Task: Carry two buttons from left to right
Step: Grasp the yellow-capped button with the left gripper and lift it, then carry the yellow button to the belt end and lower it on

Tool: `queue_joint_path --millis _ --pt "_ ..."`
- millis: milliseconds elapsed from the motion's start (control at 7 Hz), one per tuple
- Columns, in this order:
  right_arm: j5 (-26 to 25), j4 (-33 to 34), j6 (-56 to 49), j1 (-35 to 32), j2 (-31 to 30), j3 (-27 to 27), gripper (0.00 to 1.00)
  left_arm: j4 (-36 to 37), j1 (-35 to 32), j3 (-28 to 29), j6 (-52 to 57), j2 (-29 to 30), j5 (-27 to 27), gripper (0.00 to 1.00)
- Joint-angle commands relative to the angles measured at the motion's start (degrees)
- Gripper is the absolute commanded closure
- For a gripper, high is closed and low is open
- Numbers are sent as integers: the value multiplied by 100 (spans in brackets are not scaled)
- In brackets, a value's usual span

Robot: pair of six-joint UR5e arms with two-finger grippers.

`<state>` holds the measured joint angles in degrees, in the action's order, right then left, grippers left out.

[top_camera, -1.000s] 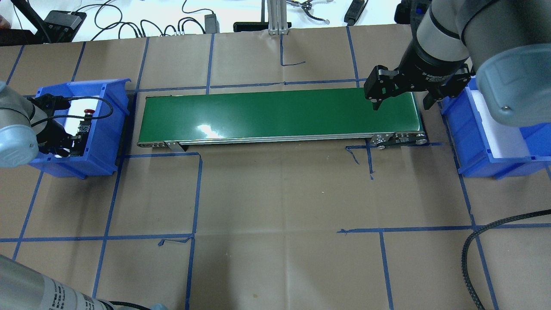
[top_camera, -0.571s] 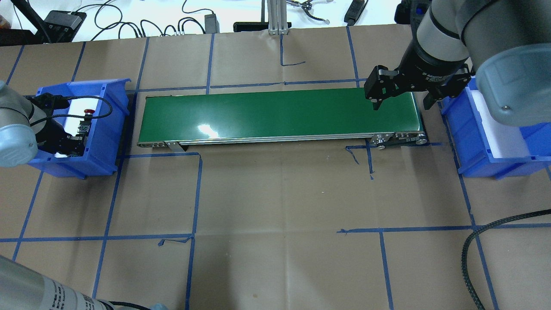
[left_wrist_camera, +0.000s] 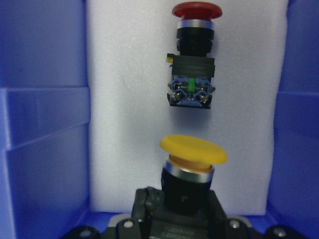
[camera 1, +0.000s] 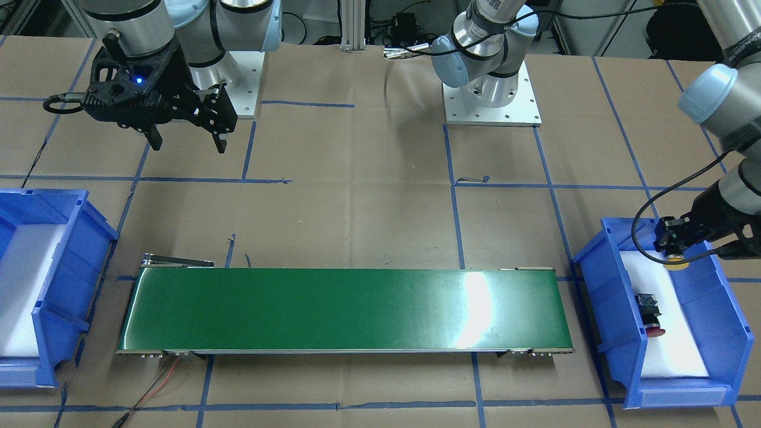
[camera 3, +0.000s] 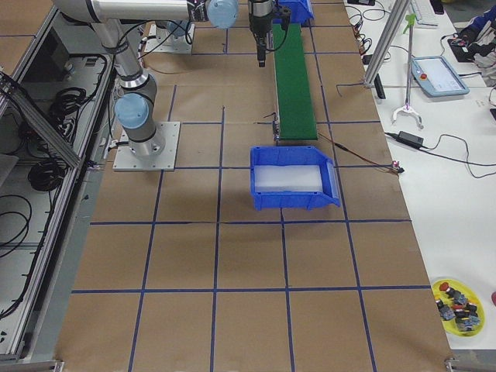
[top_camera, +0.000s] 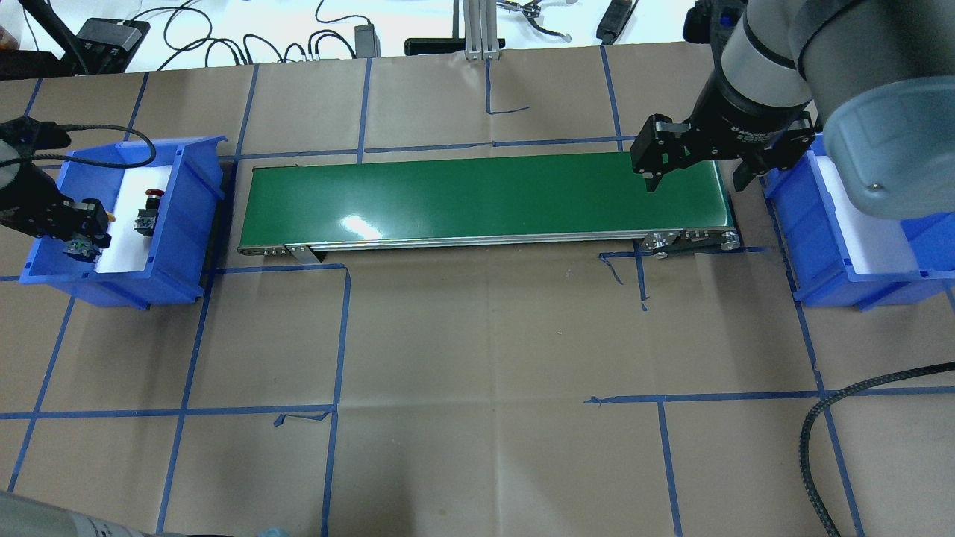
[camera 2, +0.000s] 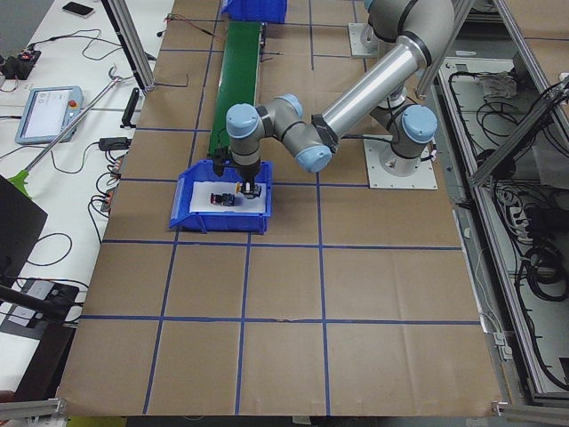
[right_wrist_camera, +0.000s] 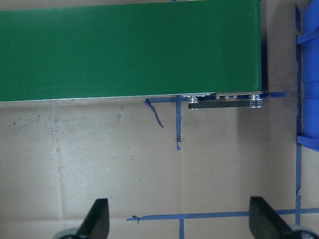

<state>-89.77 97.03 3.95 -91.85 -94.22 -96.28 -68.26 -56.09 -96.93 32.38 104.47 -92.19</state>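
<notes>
Left hand [camera 1: 673, 246], front view: clamped on the yellow button [camera 1: 673, 262], held over the white foam [camera 1: 678, 356] lining the blue bin [camera 1: 597, 303] at this view's right. On the same foam, nearer the camera and apart from it, the red button [camera 1: 649, 312] lies on its side. Far across, the right hand [camera 1: 188, 142] hangs with fingers spread wide, nothing between them. The counter [camera 1: 368, 214] is covered in brown paper gridded with blue tape [camera 1: 455, 226]. A green conveyor belt [camera 1: 333, 309] runs between the bins, bare, with one glare patch.

Overhead: second blue bin [top_camera: 813, 246] at the belt's other end, foam-lined, partly under the right arm. The right hand is near that end. Beyond the counter is a white bench [top_camera: 418, 15] with black cables and adapters.

Left side view: left hand low over its bin; cannot tell whether the yellow button clears the foam.

Right side view: yellow dish [camera 3: 457, 304] of small parts on a white surface, a tablet-like pendant [camera 3: 438, 75] and cable bundles behind the arm bases.

Left wrist: yellow cap points toward the red button's contact block, with a gap between.

Right wrist: both fingertips wide apart at the frame bottom, over paper beside the belt.
</notes>
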Motion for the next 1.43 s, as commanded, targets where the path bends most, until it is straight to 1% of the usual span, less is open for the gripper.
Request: queue_joint_path --millis 0,143,286,429,714,857,1143,1286 --pt "3 0 0 9 0 4 0 -1439 -33 857 -30 -399 -36 95" --pt "3 0 0 9 0 -5 0 -1671 -59 991 -48 -444 -36 95" --pt "3 0 0 9 0 -5 0 -1682 -129 1001 -135 -436 25 95" --pt "-6 0 0 0 0 -5 0 -1673 -426 1001 -536 -427 60 95" --pt "-6 0 0 9 0 -5 0 -1559 -1347 1001 -2070 -278 78 95" --pt "-15 0 -9 0 0 -5 0 -1402 -1804 1001 -2644 -164 87 95" --pt "-15 0 -9 0 0 4 0 -1251 -2613 983 -3498 38 78 95" --pt "-6 0 -9 0 0 4 0 -947 -2791 801 -3589 213 78 95"
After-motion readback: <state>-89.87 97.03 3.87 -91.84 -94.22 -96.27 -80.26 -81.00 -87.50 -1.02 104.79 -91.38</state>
